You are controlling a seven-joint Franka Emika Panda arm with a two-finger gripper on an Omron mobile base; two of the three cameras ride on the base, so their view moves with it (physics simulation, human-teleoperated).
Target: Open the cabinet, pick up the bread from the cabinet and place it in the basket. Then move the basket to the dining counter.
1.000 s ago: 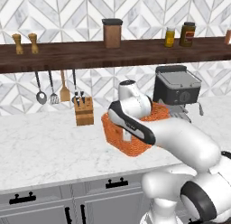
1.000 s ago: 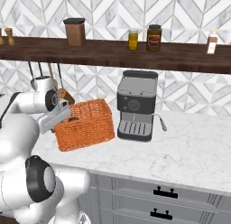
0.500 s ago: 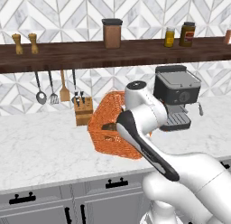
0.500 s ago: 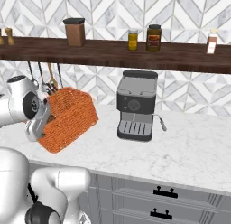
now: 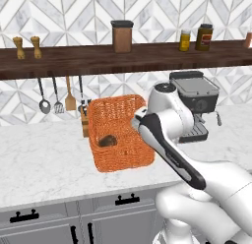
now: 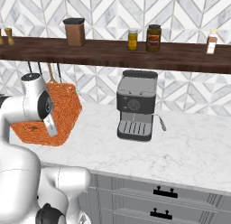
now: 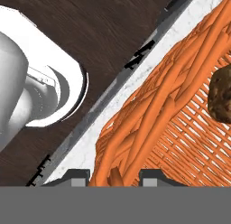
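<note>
1. The bright orange woven basket (image 5: 119,134) has swung from beside the grey espresso machine (image 5: 196,104) and now hangs tilted off the marble worktop (image 5: 44,162).
2. The small brown bread (image 5: 107,140) lies inside it.
3. The gripper (image 7: 113,179) is clamped on the rim, so carrying toward the dining counter looks underway.

Count of things along the kitchen wall

There was one basket (image 5: 120,135) with one bread (image 5: 107,140) inside, one coffee machine (image 6: 136,104) and one knife block (image 5: 85,121) on the table (image 5: 44,164). The shelf (image 5: 74,58) carried one brown canister (image 5: 122,36), two jars (image 6: 132,39), two small shakers (image 5: 19,47) and one white bottle (image 6: 211,41). Four utensils (image 5: 57,95) hung below it.
</note>
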